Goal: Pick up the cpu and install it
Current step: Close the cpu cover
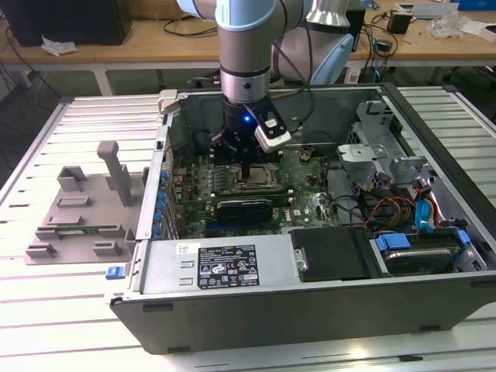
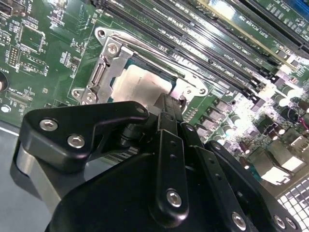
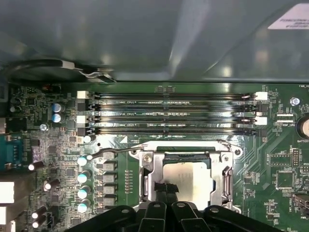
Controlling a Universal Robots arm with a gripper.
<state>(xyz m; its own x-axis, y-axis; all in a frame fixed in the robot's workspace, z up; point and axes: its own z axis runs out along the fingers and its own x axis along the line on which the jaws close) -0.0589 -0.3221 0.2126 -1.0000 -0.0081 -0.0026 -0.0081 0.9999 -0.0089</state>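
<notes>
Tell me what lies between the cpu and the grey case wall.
In the first wrist view, the socket frame and then the long memory slots lie between the cpu and the grey case wall.

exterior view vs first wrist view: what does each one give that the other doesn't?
Exterior view adds the arm, the whole open case, its power supply and a grey fixture on the exterior view's left. First wrist view adds a close look at the memory slots and a capacitor row. Both share the hand over the cpu, which lies inside the socket frame.
</notes>
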